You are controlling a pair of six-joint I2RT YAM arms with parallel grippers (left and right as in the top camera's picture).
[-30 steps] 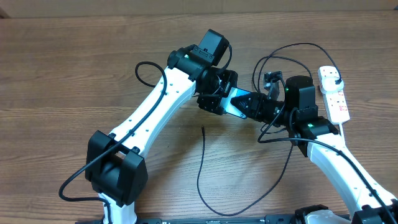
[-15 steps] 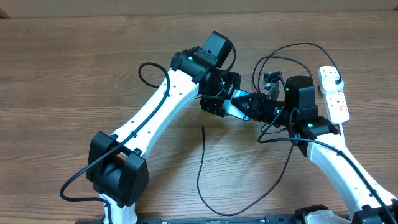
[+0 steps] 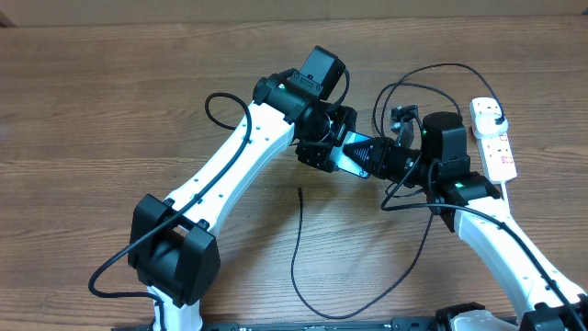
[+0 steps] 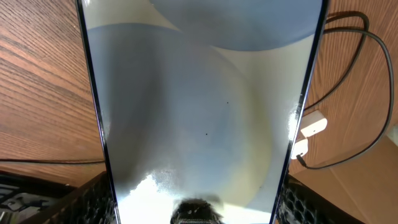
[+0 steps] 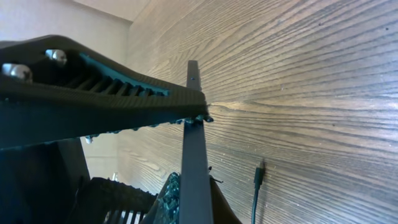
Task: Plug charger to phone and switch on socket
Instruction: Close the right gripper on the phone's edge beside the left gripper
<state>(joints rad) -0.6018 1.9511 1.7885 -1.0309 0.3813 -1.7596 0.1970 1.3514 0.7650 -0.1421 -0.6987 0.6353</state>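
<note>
Charger cable (image 3: 300,198) lies loose on the table (image 3: 110,92), its connector tip unplugged. Right of it, the phone (image 4: 199,112) is held in the air, clamped across its width by the left gripper's (image 3: 329,143) jaws and pinched on its thin edge by the right gripper's (image 3: 369,155) jaws. The port end should be kept clear for the tip. Red marks on the socket (image 3: 493,138) cannot be read.

Glossy phone (image 4: 199,106), matt wood-grain table (image 3: 92,101), white plastic socket (image 3: 496,142).
</note>
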